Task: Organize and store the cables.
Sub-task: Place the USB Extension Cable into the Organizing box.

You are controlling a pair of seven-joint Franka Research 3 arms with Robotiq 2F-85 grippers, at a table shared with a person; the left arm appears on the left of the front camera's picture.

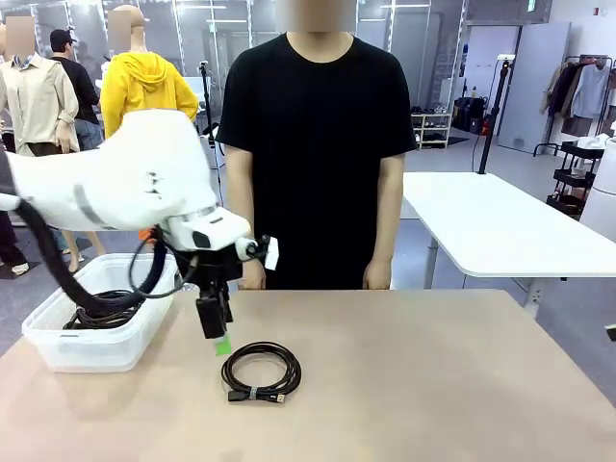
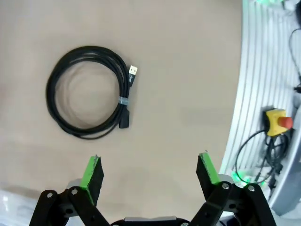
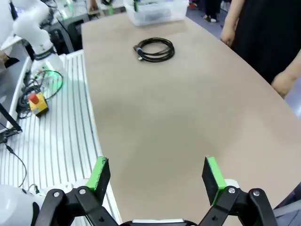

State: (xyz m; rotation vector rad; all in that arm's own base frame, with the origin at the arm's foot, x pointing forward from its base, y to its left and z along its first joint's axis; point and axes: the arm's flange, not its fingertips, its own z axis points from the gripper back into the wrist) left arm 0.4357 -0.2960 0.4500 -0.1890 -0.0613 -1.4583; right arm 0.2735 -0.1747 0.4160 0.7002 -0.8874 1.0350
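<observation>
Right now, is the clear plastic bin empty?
No. The clear plastic bin holds black coiled cables; another black cable coil lies outside on the table.

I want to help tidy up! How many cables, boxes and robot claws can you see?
Cable coil on the table: 1
Cable pile in the box: 1, coils inside too tangled to count
Clear plastic box: 1
Robot claws: 2, left gripper and right gripper, both open
Total: 5

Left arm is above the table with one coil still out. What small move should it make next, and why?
Probably shift the left end effector sideways over the black coiled cable, then lower. Its green pads stand open and empty, and in the left wrist view the coil lies off to one side of them, flat on the beige table. The clear plastic bin beside it already holds other cables.
</observation>
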